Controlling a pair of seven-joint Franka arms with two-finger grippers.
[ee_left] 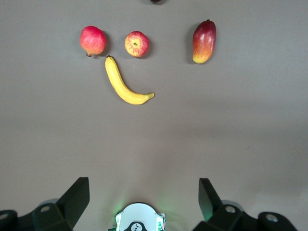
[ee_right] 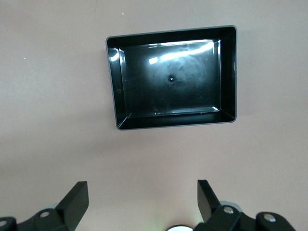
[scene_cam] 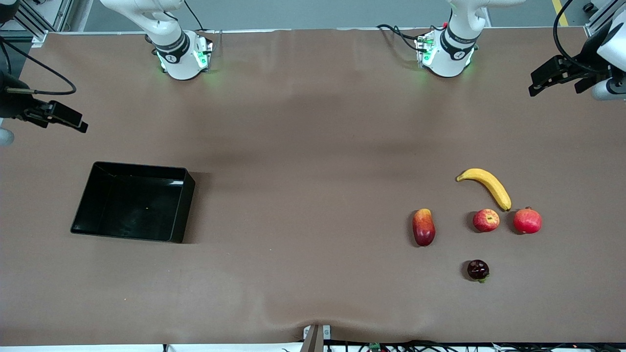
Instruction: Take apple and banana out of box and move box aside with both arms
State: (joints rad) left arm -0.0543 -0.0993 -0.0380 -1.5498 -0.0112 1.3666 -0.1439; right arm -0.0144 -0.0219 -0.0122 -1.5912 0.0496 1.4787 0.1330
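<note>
Your banana [scene_cam: 485, 186] lies toward the left arm's end of the table [scene_cam: 313, 146], curved, with one tip almost touching the plain red fruit [scene_cam: 527, 221]. The streaked apple [scene_cam: 486, 220] sits just beside that fruit, nearer the front camera than the banana and apart from it. The oblong red-and-yellow fruit [scene_cam: 423, 227] is near the apple on the side toward the table's middle, and a small dark fruit [scene_cam: 478, 270] lies nearest the front camera. You have bare table all round this cluster, and a wide open stretch between it and the black box [scene_cam: 132, 201].

The box sits toward the right arm's end, upright, glossy inside, holding nothing, well in from every table edge.

Your left hand [ee_left: 144, 192] hangs high over the table's end near its own base, fingers spread wide apart, the fruits well clear of it. Your right hand [ee_right: 143, 195] hangs over the opposite end, fingers likewise wide apart, the box well clear of it.

No brand, label or writing on the fruits or box can be read.
</note>
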